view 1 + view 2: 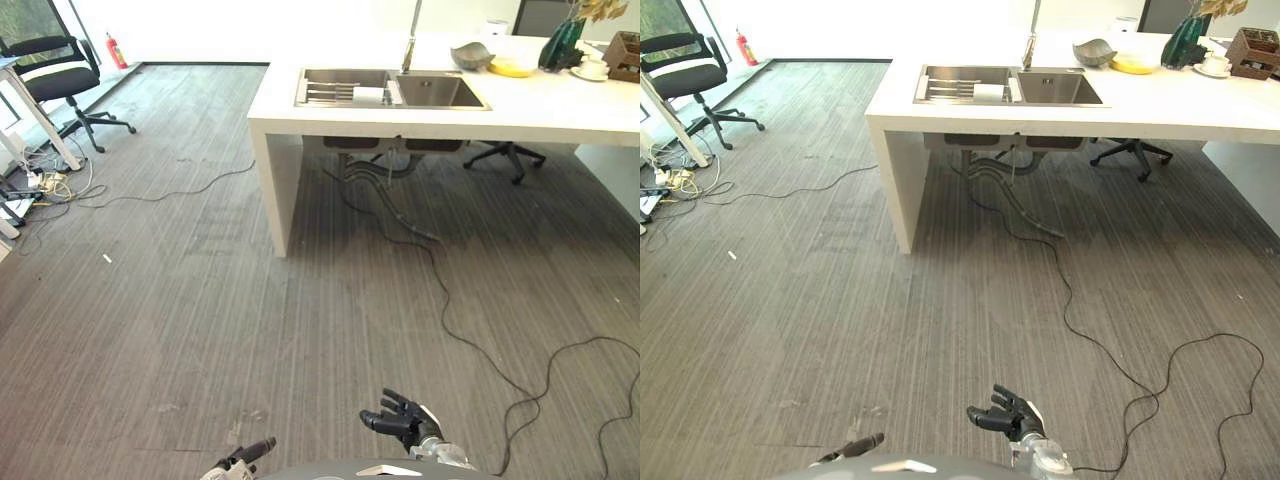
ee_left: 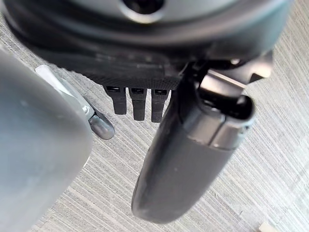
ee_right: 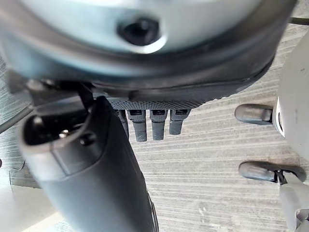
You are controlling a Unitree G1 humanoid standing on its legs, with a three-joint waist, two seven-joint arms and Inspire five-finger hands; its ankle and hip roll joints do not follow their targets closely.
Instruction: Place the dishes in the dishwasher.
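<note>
Far ahead stands a white counter (image 1: 440, 125) with a double sink (image 1: 440, 92); a white dish (image 1: 368, 95) lies in the left basin. On the counter behind the sink sit a grey bowl (image 1: 472, 55), a yellow plate (image 1: 512, 68) and a white cup on a saucer (image 1: 592, 70). Low over the grey floor, well short of the counter, my left hand (image 1: 243, 460) and right hand (image 1: 402, 420) both hang open and hold nothing. In the wrist views the left hand's fingers (image 2: 137, 104) and the right hand's fingers (image 3: 154, 123) are relaxed over bare floor.
A black office chair (image 1: 60, 75) and a desk leg (image 1: 45, 130) stand at the far left, with a tangle of wires (image 1: 40, 185) beneath. A red fire extinguisher (image 1: 117, 52) is by the wall. A second chair base (image 1: 510, 155) shows beyond the counter. A green vase (image 1: 562, 45) and a brown box (image 1: 625, 55) crowd its right end.
</note>
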